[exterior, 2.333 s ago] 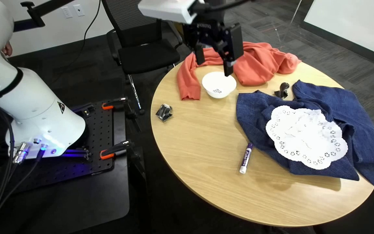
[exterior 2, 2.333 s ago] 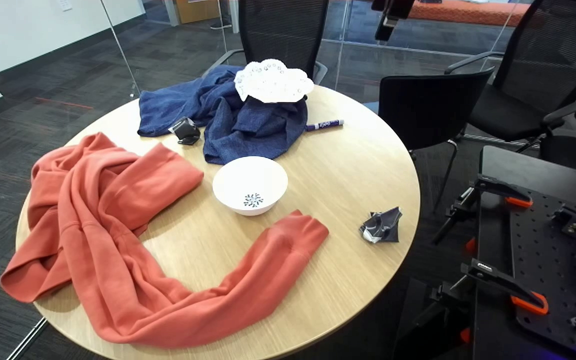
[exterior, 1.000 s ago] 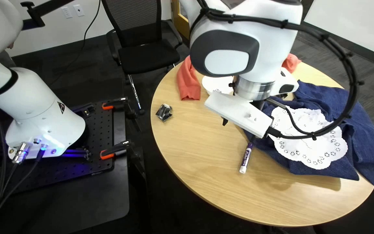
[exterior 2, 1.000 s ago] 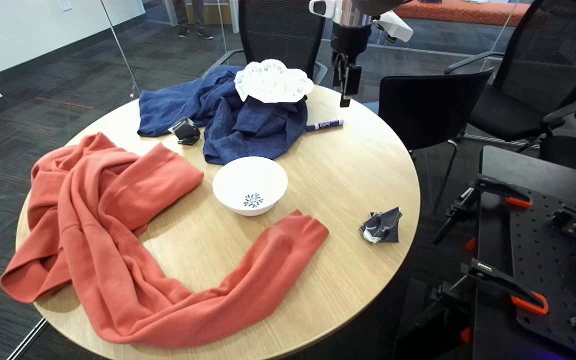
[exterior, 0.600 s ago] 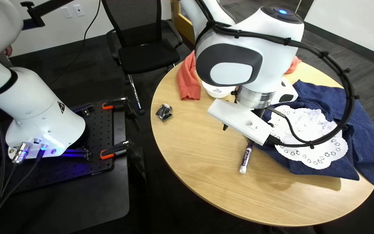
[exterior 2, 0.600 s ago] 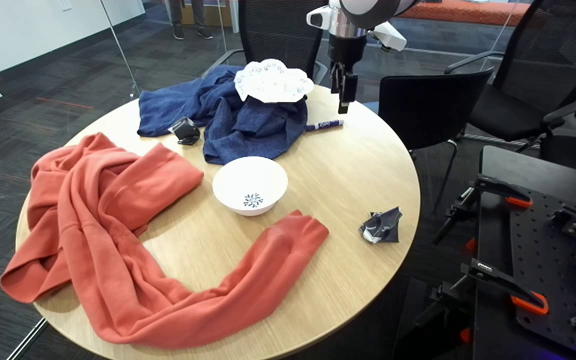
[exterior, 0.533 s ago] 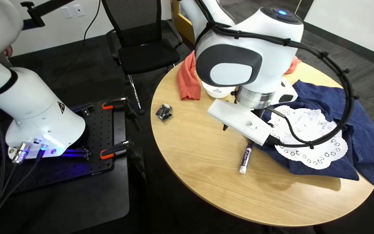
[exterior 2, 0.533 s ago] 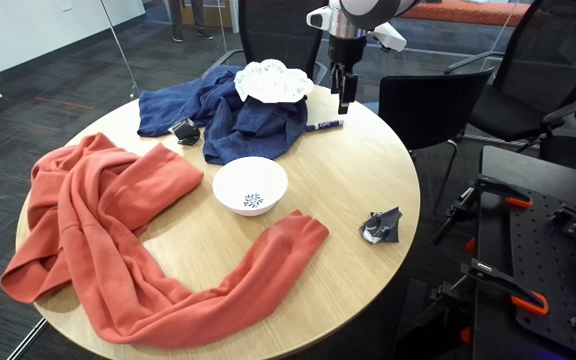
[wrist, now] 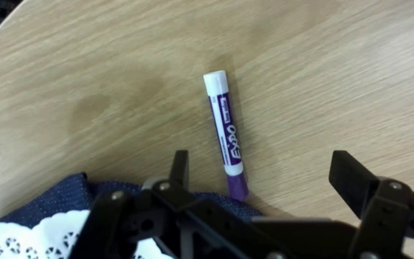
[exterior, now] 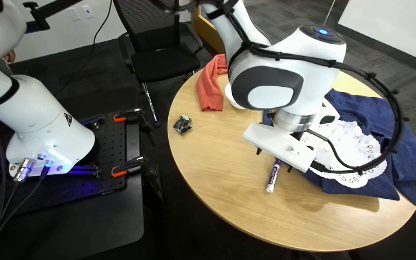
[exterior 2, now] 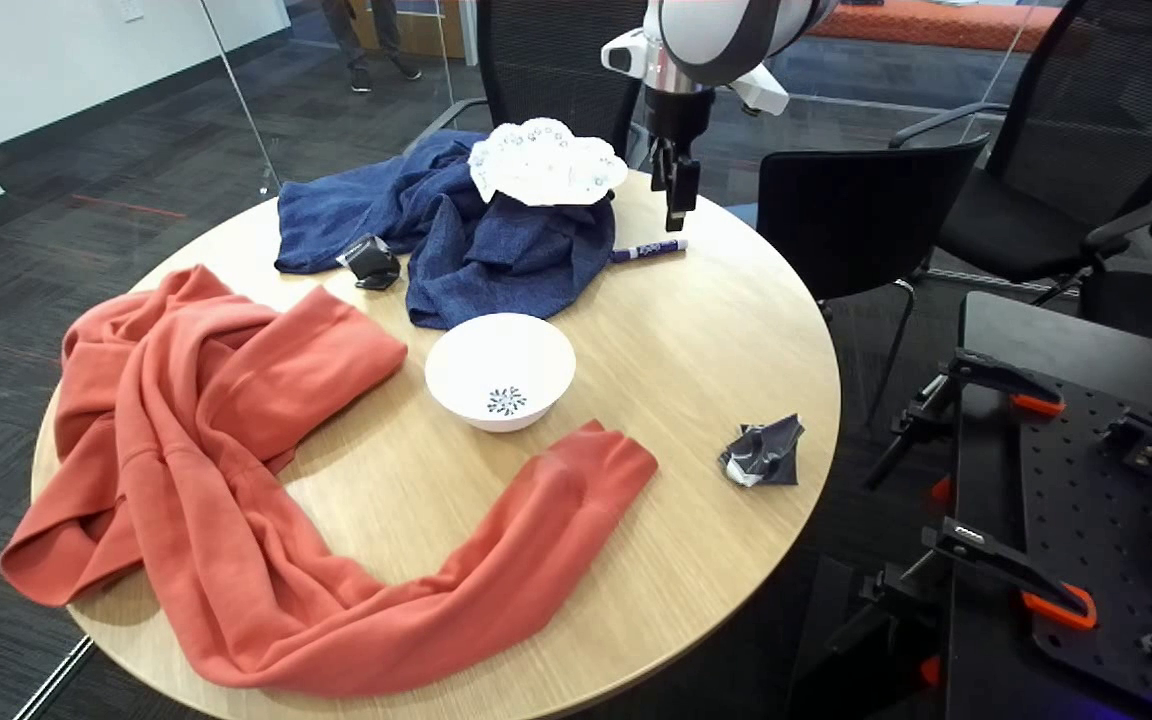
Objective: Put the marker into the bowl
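Marker (wrist: 225,133) flat, purple end (wrist: 237,186) toward denim (wrist: 65,196)

The arm (exterior: 302,45) was white, with dark grey trim (exterior: 265,76), a silvery collar (exterior: 294,120) and looped black cables (exterior: 303,57) (a blue light (exterior: 323,31) glowed on top). The tool (wrist: 261,160) was black, dotted with pale screws (wrist: 395,185).

In an exterior view, wood-grain tabletop (exterior 2: 706,350), smooth bowl (exterior 2: 496,360), at its twelve o'clock matt denim (exterior 2: 516,265) and papery doily (exterior 2: 546,168), plastic marker (exterior 2: 649,251) at two, crinkled scrap (exterior 2: 771,450) that shines between three and four, matt sweatshirt (exterior 2: 216,500) at eight
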`<state>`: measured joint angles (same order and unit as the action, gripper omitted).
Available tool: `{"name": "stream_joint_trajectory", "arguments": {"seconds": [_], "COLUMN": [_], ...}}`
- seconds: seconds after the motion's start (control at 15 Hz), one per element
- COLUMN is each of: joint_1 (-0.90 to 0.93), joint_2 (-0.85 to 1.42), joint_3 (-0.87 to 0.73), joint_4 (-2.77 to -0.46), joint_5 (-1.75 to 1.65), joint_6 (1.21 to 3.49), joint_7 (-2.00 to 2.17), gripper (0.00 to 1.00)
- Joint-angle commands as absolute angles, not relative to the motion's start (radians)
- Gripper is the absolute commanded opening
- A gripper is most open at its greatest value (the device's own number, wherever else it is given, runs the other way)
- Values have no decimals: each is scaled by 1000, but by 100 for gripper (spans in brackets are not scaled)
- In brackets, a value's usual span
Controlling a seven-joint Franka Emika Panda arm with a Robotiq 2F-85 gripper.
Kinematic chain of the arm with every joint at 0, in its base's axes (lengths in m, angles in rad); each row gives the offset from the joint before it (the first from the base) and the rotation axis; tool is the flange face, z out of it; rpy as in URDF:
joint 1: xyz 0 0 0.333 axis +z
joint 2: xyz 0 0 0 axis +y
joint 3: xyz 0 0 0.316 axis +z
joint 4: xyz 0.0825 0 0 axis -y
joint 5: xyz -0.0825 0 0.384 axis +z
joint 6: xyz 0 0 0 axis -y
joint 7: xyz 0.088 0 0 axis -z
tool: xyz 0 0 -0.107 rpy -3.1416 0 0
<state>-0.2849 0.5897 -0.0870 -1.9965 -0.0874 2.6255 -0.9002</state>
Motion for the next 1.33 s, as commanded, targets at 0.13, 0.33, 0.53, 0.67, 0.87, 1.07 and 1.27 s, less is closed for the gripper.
{"name": "stream_joint_trajectory", "arguments": {"seconds": [0.13, 0.33, 0.53, 0.67, 0.87, 1.07, 1.27], "joint_1": [-323, -330, -330, -330, -333, -335, -339], "joint_2": [703, 740, 762, 772, 784, 793, 799], "joint_3": [-55, -39, -33, -33, -32, -31, -30], "joint_4": [-1874, -1840, -1821, -1812, -1805, -1799, -1794], "joint_5": [-122, -125, -128, -131, -131, -131, -130], "joint_6": [2605, 2590, 2583, 2584, 2586, 2585, 2584], "joint_7": [-929, -934, -947, -947, -948, -946, -946], "gripper": [100, 100, 100, 100, 72, 49, 27]}}
